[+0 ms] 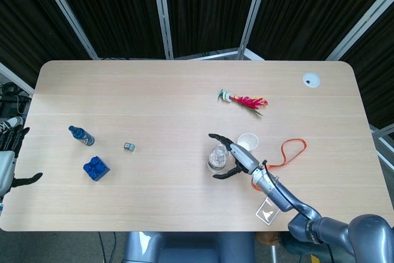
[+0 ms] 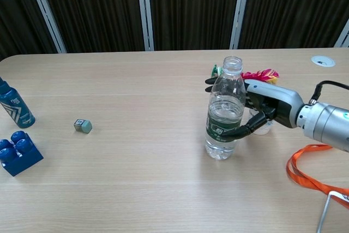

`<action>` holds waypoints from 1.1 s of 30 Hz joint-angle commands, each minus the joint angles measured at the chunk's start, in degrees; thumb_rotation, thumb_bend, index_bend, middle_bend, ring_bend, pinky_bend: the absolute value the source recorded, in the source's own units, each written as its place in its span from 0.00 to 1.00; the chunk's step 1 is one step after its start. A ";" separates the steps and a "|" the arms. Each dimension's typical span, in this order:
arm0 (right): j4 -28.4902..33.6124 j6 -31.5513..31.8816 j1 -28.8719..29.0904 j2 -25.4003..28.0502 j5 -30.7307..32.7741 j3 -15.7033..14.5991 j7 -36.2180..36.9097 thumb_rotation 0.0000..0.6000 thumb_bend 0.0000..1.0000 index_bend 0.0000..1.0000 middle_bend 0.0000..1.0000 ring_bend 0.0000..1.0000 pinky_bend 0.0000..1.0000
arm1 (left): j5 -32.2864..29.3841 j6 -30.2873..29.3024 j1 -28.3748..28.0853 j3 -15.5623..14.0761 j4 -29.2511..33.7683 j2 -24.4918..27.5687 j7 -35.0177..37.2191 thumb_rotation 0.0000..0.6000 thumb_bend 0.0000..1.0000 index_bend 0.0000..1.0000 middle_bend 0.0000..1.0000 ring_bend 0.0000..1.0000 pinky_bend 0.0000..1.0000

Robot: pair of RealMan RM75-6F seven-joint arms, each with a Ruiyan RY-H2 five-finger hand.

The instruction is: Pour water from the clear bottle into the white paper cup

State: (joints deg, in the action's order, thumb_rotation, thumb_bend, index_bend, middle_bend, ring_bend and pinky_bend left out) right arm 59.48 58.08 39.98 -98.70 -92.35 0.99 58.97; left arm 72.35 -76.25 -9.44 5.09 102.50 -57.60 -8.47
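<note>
Head view: your right hand cups the clear bottle mid-table, fingers spread, not clamped; white paper cup just behind. Left hand splayed, holding nothing, off the table's left edge.

Chest view: bottle upright, uncapped; small cube, blue bottle and blue block leftward.

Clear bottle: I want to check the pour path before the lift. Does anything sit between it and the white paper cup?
Nothing but the right hand itself, which lies between the clear bottle and the white paper cup, fingers either side of the bottle. The feathered toy lies beyond the cup.
</note>
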 commanded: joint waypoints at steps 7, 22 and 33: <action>-1.83 0.64 -0.01 -2.06 1.02 0.41 -1.73 1.00 0.00 0.00 0.07 0.00 0.07 | 0.14 -0.01 -0.05 -0.22 0.16 -0.12 -0.21 1.00 0.00 0.00 0.00 0.00 0.00; -2.75 0.22 -0.10 -3.89 3.64 2.04 -4.32 1.00 0.00 0.16 0.31 0.31 0.33 | 0.03 0.34 -0.19 -0.30 0.13 0.18 0.52 1.00 0.00 0.00 0.00 0.00 0.00; -3.81 1.32 -0.51 -4.83 3.14 1.52 -6.51 1.00 0.37 0.37 0.51 0.49 0.50 | 0.03 0.31 -0.17 -0.45 0.41 0.27 0.55 1.00 0.00 0.00 0.00 0.00 0.00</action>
State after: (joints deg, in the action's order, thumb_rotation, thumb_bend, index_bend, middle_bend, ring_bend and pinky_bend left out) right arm 55.66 59.33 39.53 -103.50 -89.18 2.55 52.49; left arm 72.38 -75.94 -9.61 4.64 102.91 -57.33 -7.93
